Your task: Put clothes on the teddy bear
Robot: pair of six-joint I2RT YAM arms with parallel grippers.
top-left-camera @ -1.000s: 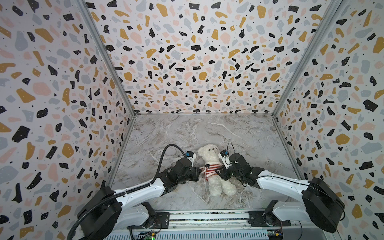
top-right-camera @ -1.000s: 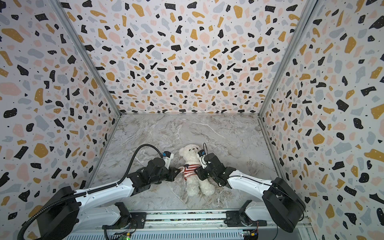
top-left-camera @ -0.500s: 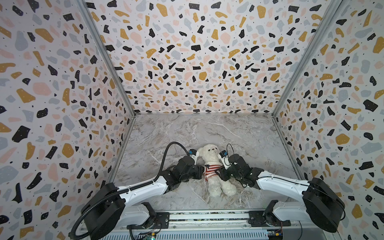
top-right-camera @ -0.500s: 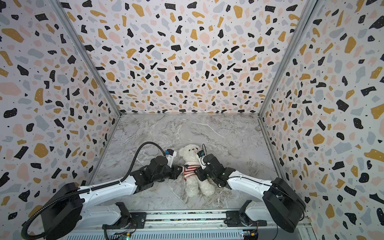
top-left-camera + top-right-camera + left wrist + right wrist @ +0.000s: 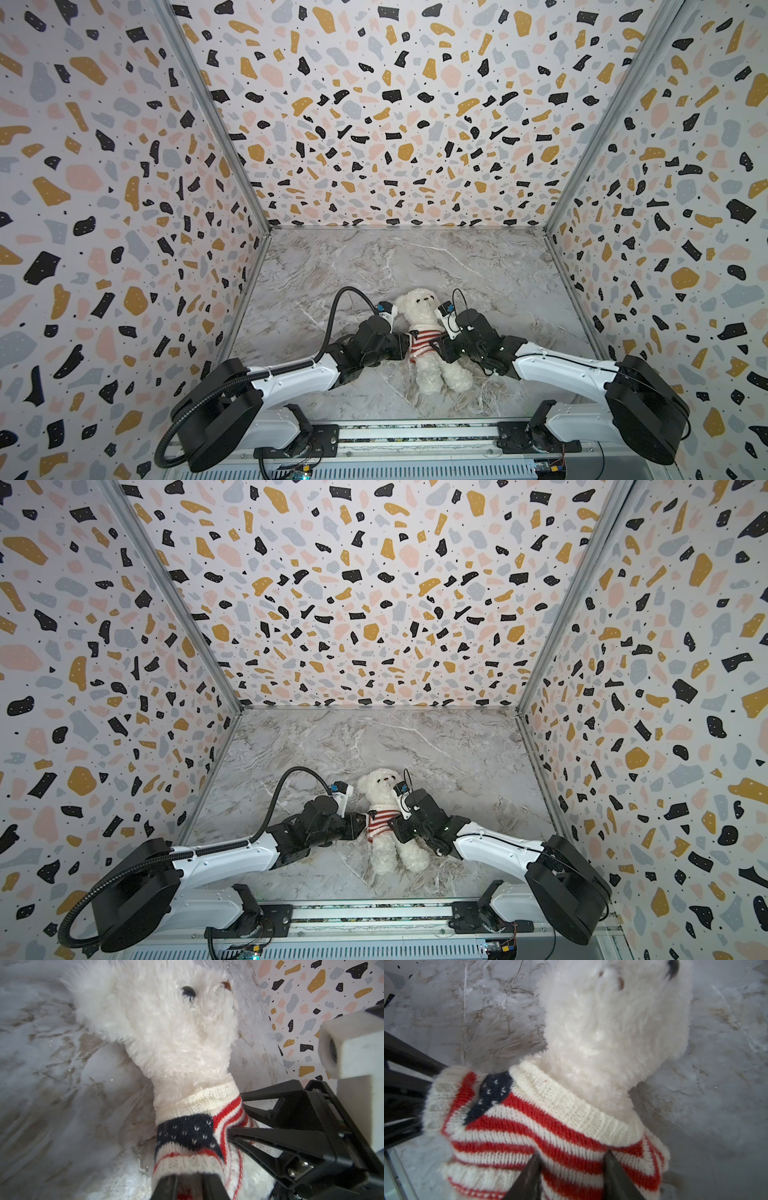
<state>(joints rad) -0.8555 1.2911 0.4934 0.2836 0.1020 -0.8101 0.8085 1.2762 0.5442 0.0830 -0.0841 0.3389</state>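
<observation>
The teddy bear (image 5: 419, 320) looks soft, light and squashy, so it is best handled by the hem of the stretchy striped sweater (image 5: 424, 343). Jaws of the right gripper (image 5: 572, 1153) pinch the sweater. Whether the left gripper (image 5: 188, 1180) holds anything cannot be told.

Grey marble-patterned table (image 5: 415, 266), veined in white and brown, closed in at the back and on both sides by speckled wall panels (image 5: 395, 124). Carries the teddy bear (image 5: 380, 785) near the front middle in both top views: white and fluffy, flat on its back, head toward the rear wall, legs a little apart and pointing to the front edge. Red-and-white striped knit top (image 5: 424, 341) around its torso. In both wrist views, fur resting straight on the marbled surface.
</observation>
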